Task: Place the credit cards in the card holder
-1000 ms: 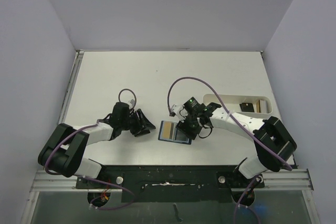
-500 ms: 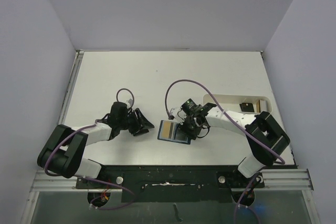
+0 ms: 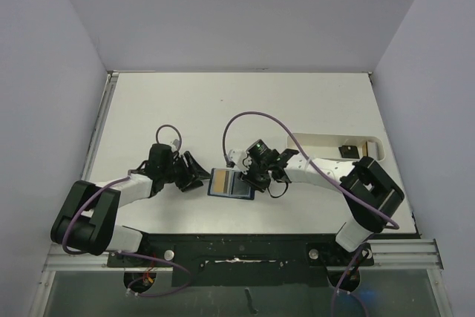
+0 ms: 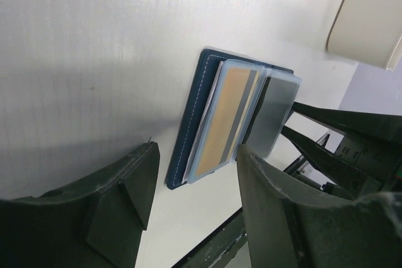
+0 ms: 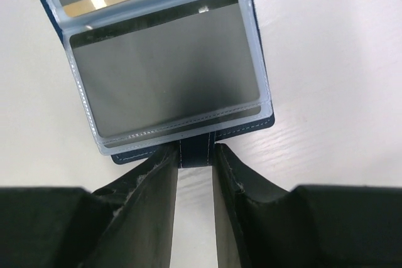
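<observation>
The navy card holder [image 3: 228,183] lies open on the table, near the front middle. Its clear pockets hold a tan card [image 4: 225,117] and a grey card [image 5: 166,73]. My right gripper [image 3: 250,177] is shut on the small navy tab [image 5: 196,152] at the holder's right edge. My left gripper [image 3: 196,174] is open and empty, just left of the holder, with its jaws spread either side of the holder's near edge [image 4: 182,155]. A dark card [image 3: 349,151] and a tan one [image 3: 365,149] lie in the white tray.
The long white tray [image 3: 312,139] stands to the right behind the right arm; its end shows in the left wrist view [image 4: 367,23]. The table's black front rail [image 3: 237,246] runs close below the holder.
My right gripper has pulled the open card holder to the left across the table. My left gripper has backed off a little to the left, staying open.
</observation>
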Robot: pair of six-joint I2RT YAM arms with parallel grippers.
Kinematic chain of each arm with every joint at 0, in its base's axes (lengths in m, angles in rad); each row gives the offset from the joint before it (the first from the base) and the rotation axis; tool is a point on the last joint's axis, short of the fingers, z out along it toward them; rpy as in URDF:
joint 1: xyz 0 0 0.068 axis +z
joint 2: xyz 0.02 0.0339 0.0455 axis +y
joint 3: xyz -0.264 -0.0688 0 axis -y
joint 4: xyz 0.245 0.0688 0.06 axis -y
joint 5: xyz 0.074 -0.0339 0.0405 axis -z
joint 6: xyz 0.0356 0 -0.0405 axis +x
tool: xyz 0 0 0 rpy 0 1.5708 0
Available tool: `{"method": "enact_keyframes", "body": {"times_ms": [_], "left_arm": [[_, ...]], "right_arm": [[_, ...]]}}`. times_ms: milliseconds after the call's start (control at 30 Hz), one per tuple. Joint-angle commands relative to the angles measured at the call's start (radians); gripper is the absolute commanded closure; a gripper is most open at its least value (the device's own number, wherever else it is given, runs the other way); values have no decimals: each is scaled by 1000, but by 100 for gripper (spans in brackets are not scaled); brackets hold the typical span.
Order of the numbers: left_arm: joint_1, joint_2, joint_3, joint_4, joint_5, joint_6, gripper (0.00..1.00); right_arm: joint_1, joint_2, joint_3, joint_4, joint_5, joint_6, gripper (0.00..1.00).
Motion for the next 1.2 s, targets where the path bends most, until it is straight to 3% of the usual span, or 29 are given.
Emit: {"method": "enact_keyframes", "body": {"times_ms": [0,600,1167], "left_arm": [[16,-3,2,-17,12,47,47],[18,25,-15,-5,-9,38,47],[18,6,-2,-80,-79,69,46]], "right_arm": [[11,-29,-5,156,-8,23,80],[10,-124,-270,629,-58,258,84],[5,-211,-446,933,-60,305,90]]}}
